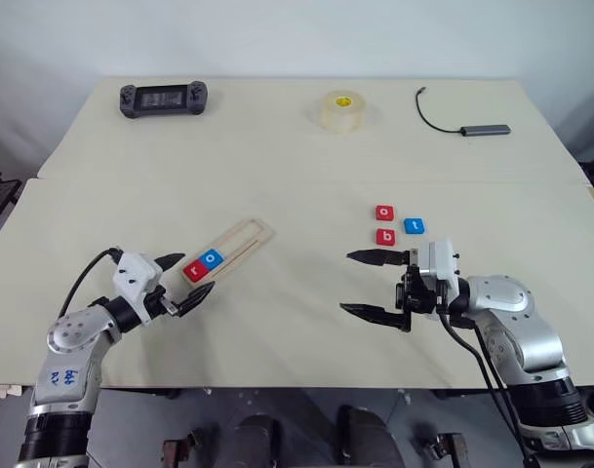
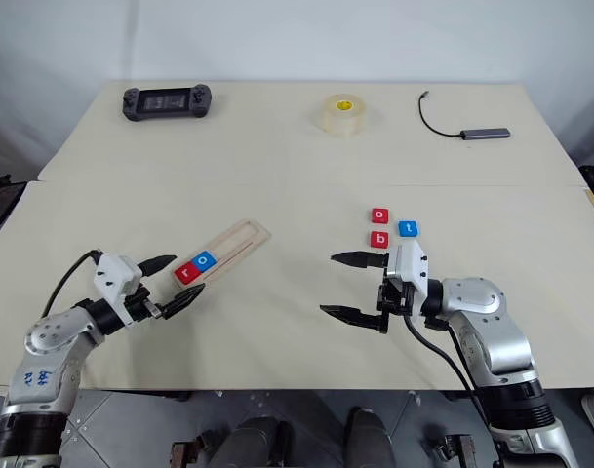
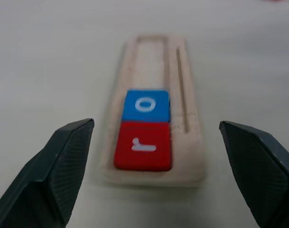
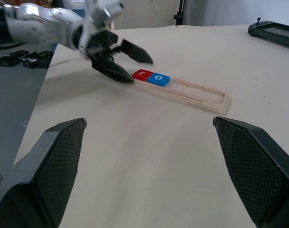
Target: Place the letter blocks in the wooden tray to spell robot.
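The wooden tray [image 1: 240,242] lies slanted on the left half of the table. A red r block [image 1: 195,270] and a blue o block [image 1: 212,259] sit side by side at its near end. My left gripper [image 1: 184,280] is open and empty, its fingers straddling that end of the tray without touching it. To the right, a red o block [image 1: 384,213], a red b block [image 1: 385,236] and a blue t block [image 1: 414,226] lie loose on the table. Just in front of them my right gripper [image 1: 367,285] hangs open and empty, pointing left.
At the far edge of the table sit a black game controller [image 1: 164,98], a roll of clear tape [image 1: 341,110] and a grey hub with a black cable [image 1: 467,125]. A seam [image 1: 306,181] runs across between the two table tops.
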Motion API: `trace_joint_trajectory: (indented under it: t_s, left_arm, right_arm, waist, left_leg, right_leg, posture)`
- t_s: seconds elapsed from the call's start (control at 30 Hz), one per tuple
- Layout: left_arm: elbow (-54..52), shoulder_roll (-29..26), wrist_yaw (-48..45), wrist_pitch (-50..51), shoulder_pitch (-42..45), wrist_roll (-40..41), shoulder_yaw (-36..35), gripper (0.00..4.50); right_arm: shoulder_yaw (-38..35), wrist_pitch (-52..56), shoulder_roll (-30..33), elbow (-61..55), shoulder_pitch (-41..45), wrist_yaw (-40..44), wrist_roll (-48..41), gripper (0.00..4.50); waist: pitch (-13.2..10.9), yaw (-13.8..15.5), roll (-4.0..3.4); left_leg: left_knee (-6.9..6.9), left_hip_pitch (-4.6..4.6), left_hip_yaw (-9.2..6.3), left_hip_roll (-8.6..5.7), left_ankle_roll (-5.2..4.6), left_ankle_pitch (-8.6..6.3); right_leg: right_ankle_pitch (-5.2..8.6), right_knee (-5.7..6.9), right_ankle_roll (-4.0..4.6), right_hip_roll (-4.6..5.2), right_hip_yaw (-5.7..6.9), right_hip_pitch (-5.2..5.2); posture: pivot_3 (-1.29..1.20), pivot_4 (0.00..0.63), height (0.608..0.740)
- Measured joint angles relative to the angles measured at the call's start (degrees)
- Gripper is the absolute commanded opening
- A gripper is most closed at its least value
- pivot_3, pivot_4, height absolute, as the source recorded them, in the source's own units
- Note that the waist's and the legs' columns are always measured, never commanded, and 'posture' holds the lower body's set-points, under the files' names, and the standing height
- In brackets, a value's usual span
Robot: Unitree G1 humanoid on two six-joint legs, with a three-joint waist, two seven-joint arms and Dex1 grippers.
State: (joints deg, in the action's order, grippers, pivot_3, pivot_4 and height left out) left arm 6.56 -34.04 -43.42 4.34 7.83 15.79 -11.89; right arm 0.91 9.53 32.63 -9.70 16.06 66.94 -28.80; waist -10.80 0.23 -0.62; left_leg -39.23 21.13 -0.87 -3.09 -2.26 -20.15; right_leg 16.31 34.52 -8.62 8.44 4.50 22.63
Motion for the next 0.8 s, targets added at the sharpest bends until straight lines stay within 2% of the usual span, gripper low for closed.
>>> trace_joint_trajectory:
  t_s: [0.33, 0.5, 0.8]
  left_arm:
    - [4.5, -1.5, -4.2, 0.2, 3.7, -0.2, 1.7, 4.50]
    - [5.2, -2.2, -5.9, 1.3, 4.2, -0.1, 2.1, 3.40]
    - [4.8, -0.9, -7.7, -2.1, 3.7, 0.1, 3.1, 3.40]
  right_arm:
    - [0.0, 0.6, 0.0, -1.3, -0.8, -2.3, -0.2, 4.49]
    - [0.0, 0.6, 0.0, -1.3, -0.8, -3.0, -0.2, 4.50]
    - [-1.4, 0.5, 1.0, -1.3, -1.8, -3.1, -0.2, 4.50]
  waist:
    - [0.0, -0.1, 0.00]
    - [0.1, -0.2, -0.08]
    - [0.1, 0.0, -0.09]
  left_leg:
    - [-0.03, -0.05, -0.02, -0.01, 0.00, 0.00]
    - [-0.03, -0.10, -0.01, 0.00, 0.00, 0.01]
    - [-0.03, -0.12, -0.02, -0.03, 0.00, 0.02]
  right_leg:
    - [0.00, 0.02, 0.00, 0.04, 0.00, -0.05]
    - [0.00, 0.06, 0.00, 0.04, -0.02, -0.06]
    - [0.00, 0.10, 0.00, 0.07, -0.05, -0.09]
  posture:
    - [0.00, 0.150, 0.740]
    - [0.00, 0.150, 0.740]
    - [0.00, 0.150, 0.740]
